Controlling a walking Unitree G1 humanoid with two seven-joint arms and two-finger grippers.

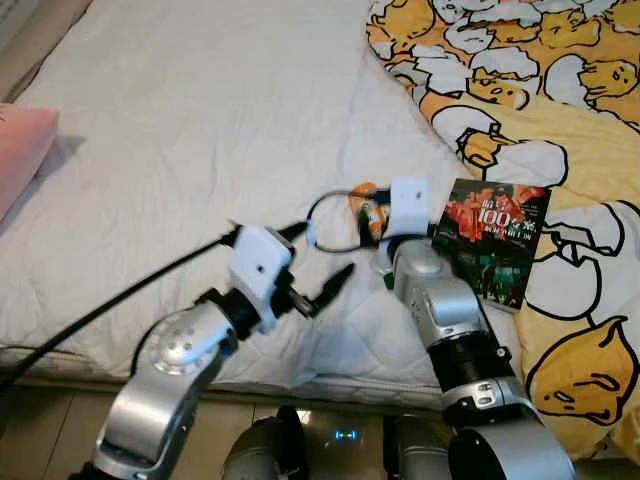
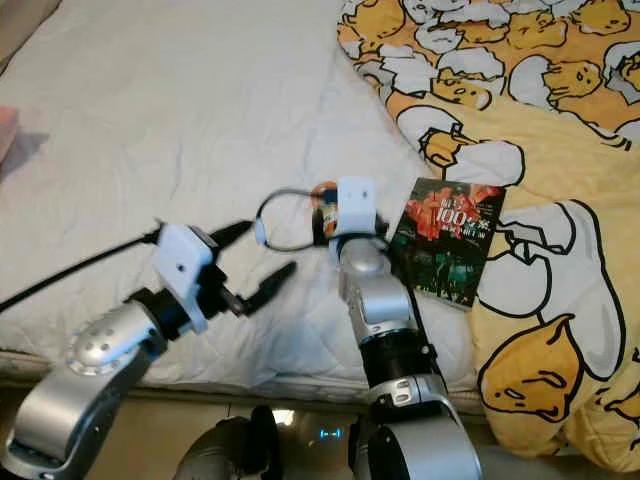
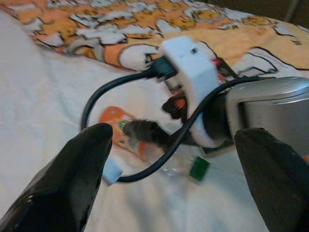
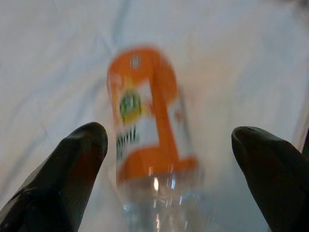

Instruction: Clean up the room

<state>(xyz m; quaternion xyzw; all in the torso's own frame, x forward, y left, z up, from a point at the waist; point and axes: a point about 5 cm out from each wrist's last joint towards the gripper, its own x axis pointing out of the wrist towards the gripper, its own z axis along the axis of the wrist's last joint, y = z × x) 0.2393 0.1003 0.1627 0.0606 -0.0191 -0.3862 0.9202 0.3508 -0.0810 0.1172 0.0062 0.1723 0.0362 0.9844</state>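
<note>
— Bed (image 1: 200,130) first: what is lying on it?

— White quilted mattress cover is taking up most of the view, with a yellow blanket (image 1: 560,110) printed with egg cartoons lying over the robot's right side. A pink pillow (image 1: 20,150) is sitting at the far left edge.

— And the smaller things?

— A dark book (image 1: 495,240) with a red and white cover is resting flat where the blanket meets the sheet. Just beside it, toward the middle, a clear plastic bottle (image 4: 149,140) with an orange label is lying on its side on the sheet, green cap (image 3: 199,168) pointing back toward the robot.

— Where are the arms?

— The right end effector (image 4: 169,169) is reaching down over the bottle, fingers spread wide on either side of it and not touching it. The left end effector (image 1: 315,268) is hovering well above the sheet to the left of the bottle, its fingers (image 3: 72,179) also standing wide apart, aimed at the right wrist.
</note>
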